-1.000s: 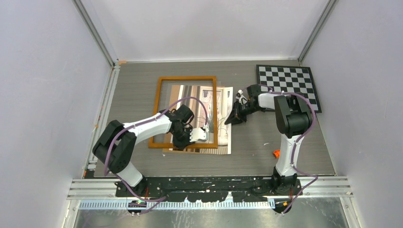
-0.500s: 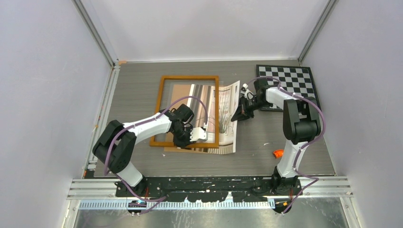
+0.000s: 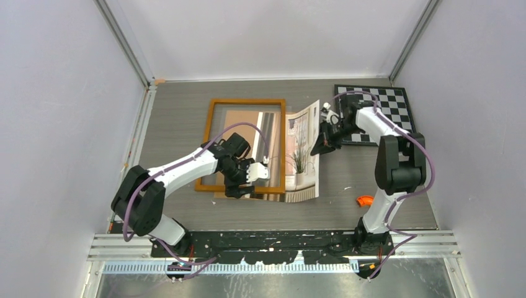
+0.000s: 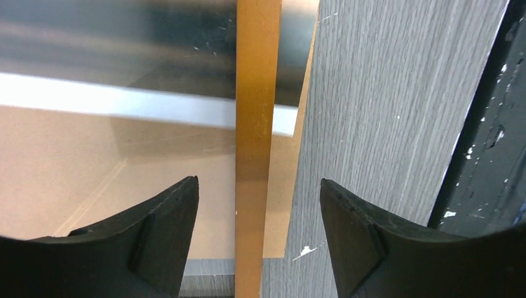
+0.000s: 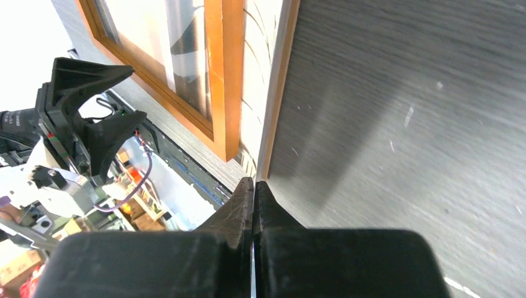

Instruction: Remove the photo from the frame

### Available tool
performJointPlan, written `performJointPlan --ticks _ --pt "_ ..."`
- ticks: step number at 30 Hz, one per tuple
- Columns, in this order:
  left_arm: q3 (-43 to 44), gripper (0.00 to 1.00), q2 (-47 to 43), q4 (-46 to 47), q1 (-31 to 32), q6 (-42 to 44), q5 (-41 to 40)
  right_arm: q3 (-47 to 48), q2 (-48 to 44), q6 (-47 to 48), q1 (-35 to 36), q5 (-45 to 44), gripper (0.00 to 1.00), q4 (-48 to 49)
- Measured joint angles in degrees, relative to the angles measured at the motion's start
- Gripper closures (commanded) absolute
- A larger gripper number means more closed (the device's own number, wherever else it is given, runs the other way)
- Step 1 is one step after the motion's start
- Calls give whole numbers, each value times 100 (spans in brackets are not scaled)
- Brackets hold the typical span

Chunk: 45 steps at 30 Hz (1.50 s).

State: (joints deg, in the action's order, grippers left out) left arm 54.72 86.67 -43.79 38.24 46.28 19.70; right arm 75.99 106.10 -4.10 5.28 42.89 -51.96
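Orange frame [image 4: 257, 124] between parted left fingers [image 4: 161, 239] in wrist view, right fingers [image 5: 243, 208] pinching photo [image 3: 304, 146]

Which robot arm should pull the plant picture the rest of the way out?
Right, I think. The right pincer is shut on the lifted edge of the photo, which sticks out past the frame. The left pincer is open over the frame's border, better placed to hold it down.
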Motion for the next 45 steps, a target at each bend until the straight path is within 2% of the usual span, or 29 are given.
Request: performJointPlan --ticks 3,6,11,16,22,27,29,35,45 --pt "72 10 -157 -68 -4 -166 7 0 -365 129 -201 -129 99 -289" --pt "289 3 -295 -256 -131 -472 127 81 -717 264 -400 -282 99 -621" --pt "1051 0 -308 -350 -1150 -1316 540 352 -1038 520 -671 -391 99 -1025" --pt "1611 0 -168 -146 -2299 -2210 566 498 -1305 730 -767 -444 100 -1338" --pt "2142 1 894 48 -3342 -2855 131 929 -1604 1051 -798 -426 99 -1718" --pt "2527 10 1864 94 -3971 -3453 -20 1276 -1777 1191 -800 -442 100 -1878" --pt "2531 12 1969 94 -4151 -3560 -15 1349 -1882 1239 -802 -466 100 -1912" --pt "2527 19 2155 168 -4170 -3825 385 1681 -2280 1346 -802 -586 99 -2037" --pt "2229 21 2448 557 -3652 -4006 688 2503 -2507 1399 -802 -765 100 -1867"
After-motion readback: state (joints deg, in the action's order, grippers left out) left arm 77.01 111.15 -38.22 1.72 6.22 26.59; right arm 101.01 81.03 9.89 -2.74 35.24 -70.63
